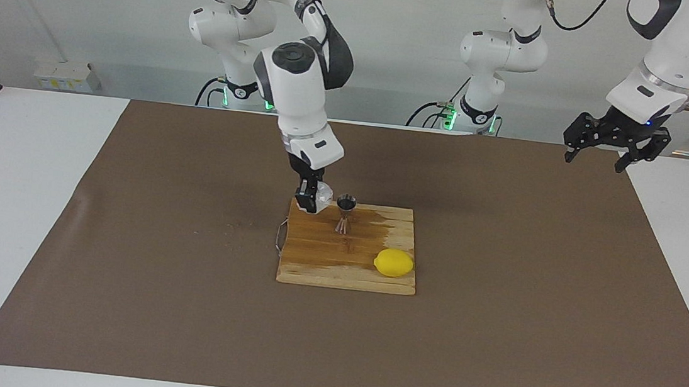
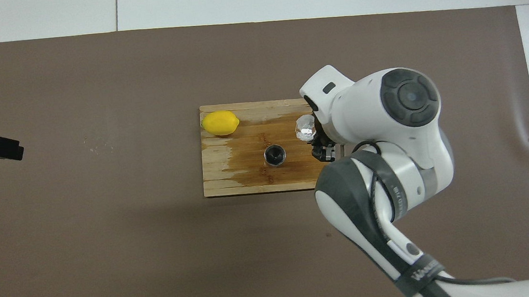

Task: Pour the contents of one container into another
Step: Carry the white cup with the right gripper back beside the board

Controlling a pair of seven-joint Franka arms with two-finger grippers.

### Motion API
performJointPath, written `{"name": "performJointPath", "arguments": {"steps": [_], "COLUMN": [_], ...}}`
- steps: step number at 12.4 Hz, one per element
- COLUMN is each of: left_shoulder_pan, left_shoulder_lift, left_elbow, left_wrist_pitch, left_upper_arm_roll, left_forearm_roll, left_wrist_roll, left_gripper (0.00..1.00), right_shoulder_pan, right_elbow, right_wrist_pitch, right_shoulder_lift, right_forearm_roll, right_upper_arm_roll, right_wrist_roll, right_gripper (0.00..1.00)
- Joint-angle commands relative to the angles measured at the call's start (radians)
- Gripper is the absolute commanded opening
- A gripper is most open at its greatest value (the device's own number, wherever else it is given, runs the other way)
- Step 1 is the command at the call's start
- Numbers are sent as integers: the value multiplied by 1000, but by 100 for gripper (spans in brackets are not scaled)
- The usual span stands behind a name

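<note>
- No legible text, brand, no. or sign anywhere in either view.
- Right arm carries small print on dark band near bottom of overhead view; too small to read.

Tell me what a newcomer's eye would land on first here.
First the right pincer, shut on the small translucent cup low over the corner of the wooden board at the right arm's end. Next the steel jigger, upright on the board beside the cup, with a wet dark stain around it. Then the lemon, bright yellow at the board's corner farthest from the robots, while the left pincer waits open.
</note>
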Motion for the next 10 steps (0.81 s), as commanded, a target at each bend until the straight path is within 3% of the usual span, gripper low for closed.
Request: {"name": "performJointPath", "arguments": {"steps": [1,6,10], "left_shoulder_pan": [5,5,5], "left_shoulder_lift": [-13,-13,-11], "left_elbow": [-11,-11,-11], "left_wrist_pitch": [-10,-10,-10], "left_upper_arm_roll": [0,0,0], "left_forearm_roll": [-8,-6,-6], "left_wrist_roll": [1,1,1], "left_gripper": [100,100,100], "right_shoulder_pan": [-141,-365,-442], "right_elbow": [-24,-103,-152], "right_wrist_pitch": [-23,-70,-64], "right_shoulder_lift": [-22,-24,24], "right_forearm_roll": [176,483,611], "right_upper_arm_roll": [11,9,9], "right_wrist_roll": [-246,-648,-900], "right_gripper": [12,12,13]}}
